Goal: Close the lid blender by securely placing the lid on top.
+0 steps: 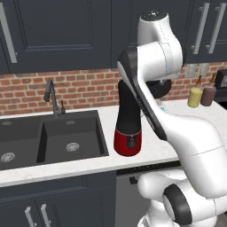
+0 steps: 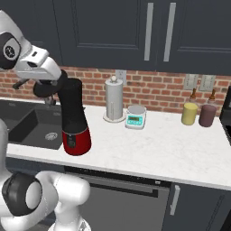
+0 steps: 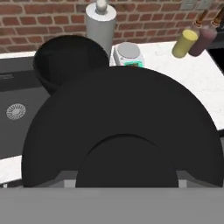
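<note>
Beside the sink (image 1: pixel 53 137), on the white counter (image 2: pixel 171 149), the blender (image 2: pixel 73 122) is seen standing upright, its black jar rising from the red base. The gripper (image 2: pixel 45 88) is held level with the jar's top, just on the robot's side of it. In the hand view the lid (image 3: pixel 127 131) is shown as a large black disc close under the camera, with its knob at the bottom where the fingertips would be; it is judged to be pinched by the knob, though the fingers themselves are hidden and their state cannot be told for sure. The jar's open mouth (image 3: pixel 70 61) is seen beyond the lid's edge, so the blender is not yet closed.

The carrying of the lid is judged largely done. What is left: the lid must be centred over the mouth, lowered until seated, and released.

Further from the blender, a paper towel roll (image 2: pixel 114 99), a scale (image 2: pixel 136 116) and 2 canisters (image 2: pixel 198 113) are seen.
</note>
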